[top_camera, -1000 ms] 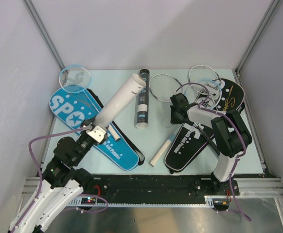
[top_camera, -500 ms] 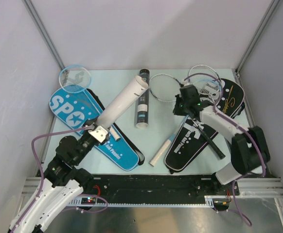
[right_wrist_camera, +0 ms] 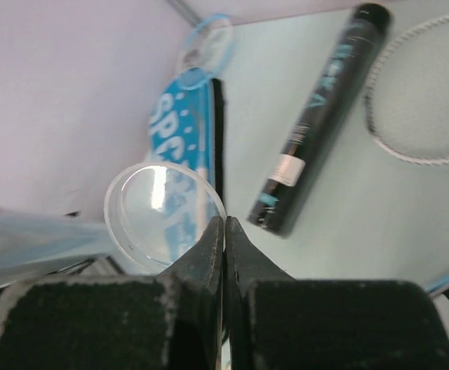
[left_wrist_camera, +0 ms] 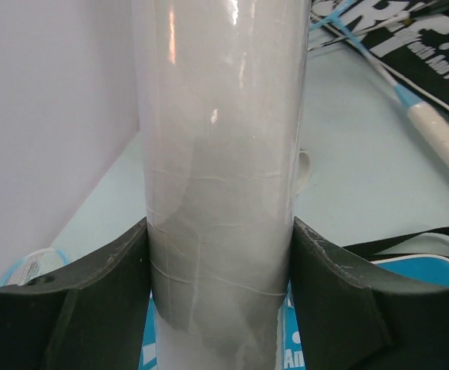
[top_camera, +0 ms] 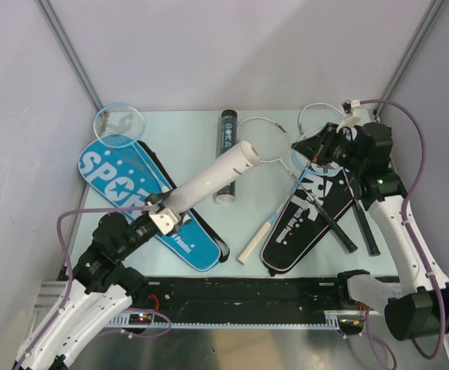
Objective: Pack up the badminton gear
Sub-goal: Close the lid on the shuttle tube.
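Observation:
My left gripper (top_camera: 163,213) is shut on the lower part of a long white tube (top_camera: 209,176) and holds it tilted, its open end up and to the right. The left wrist view shows the tube (left_wrist_camera: 221,116) clamped between both fingers (left_wrist_camera: 109,277). My right gripper (top_camera: 315,151) is raised at the back right, shut on the rim of a clear round lid (right_wrist_camera: 159,212). A black tube (top_camera: 226,154) lies at the back centre. A blue SPORT cover (top_camera: 132,185) lies on the left and a black cover (top_camera: 305,216) on the right. No shuttlecock shows clearly.
A light blue racket head (top_camera: 118,123) sticks out at the back left. Silver racket heads (top_camera: 259,139) lie at the back. A racket with a white handle (top_camera: 255,240) lies mid-table. Black handles (top_camera: 363,223) cross the black cover. Walls close the left, back and right.
My right arm has swung from mid-table up to the back right, carrying the clear lid. My left gripper has tilted the white tube lower and further right.

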Robot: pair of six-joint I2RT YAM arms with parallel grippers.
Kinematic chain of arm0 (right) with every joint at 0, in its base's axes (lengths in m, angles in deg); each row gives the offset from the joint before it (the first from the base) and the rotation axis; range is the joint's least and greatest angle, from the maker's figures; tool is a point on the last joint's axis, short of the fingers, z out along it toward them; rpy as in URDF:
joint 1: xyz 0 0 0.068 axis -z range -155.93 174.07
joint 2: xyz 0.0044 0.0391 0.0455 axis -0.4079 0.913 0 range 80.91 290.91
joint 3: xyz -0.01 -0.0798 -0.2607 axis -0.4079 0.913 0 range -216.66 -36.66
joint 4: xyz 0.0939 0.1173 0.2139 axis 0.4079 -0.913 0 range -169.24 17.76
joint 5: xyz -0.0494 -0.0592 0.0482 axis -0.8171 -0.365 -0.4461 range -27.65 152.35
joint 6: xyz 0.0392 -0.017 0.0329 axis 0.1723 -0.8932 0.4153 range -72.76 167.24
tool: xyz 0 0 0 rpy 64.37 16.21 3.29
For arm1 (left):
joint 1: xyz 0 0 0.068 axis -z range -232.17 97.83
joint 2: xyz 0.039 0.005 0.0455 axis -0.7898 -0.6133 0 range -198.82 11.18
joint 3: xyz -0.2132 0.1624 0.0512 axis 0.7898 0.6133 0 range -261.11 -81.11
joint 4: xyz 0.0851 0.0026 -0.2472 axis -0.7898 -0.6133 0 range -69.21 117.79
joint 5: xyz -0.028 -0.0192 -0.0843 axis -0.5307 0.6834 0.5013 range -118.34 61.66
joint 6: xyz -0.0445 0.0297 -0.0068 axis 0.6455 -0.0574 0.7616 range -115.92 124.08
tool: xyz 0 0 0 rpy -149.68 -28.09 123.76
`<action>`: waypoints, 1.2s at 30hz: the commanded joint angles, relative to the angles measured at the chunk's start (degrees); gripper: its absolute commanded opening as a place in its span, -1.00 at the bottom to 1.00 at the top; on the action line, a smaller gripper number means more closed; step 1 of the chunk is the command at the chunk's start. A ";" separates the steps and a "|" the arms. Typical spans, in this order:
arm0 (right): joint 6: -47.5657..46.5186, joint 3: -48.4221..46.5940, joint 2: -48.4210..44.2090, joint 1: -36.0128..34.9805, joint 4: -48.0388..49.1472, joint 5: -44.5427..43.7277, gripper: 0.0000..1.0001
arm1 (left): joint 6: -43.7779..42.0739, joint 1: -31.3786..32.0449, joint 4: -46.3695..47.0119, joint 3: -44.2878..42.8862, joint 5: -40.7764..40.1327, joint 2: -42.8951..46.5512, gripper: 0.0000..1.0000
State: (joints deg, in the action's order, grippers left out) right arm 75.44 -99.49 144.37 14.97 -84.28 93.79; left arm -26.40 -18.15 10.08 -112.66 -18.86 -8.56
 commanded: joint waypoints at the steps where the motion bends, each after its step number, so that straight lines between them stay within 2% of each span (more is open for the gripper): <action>1: 4.54 -1.44 -3.27 2.23 5.75 16.86 -1.00 | -2.38 0.25 2.58 -0.35 7.53 -1.34 -0.56; 11: 9.08 -1.53 -6.01 2.38 8.97 27.26 -1.00 | -5.55 0.26 0.67 -1.63 12.64 -5.00 -0.56; 19: 6.37 -1.51 -5.98 -0.64 3.97 29.08 -1.00 | -5.95 0.26 0.41 -2.51 13.26 -6.98 -0.56; 36: -2.72 -1.94 -6.73 -3.08 -8.92 27.34 -1.00 | -8.04 0.25 0.14 -2.82 12.72 -7.83 -0.58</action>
State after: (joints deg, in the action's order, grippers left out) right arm 75.84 -99.49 138.73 12.50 -90.42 120.87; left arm -32.96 -18.15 7.08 -112.69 -7.10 -16.13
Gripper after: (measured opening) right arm 0.010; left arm 0.665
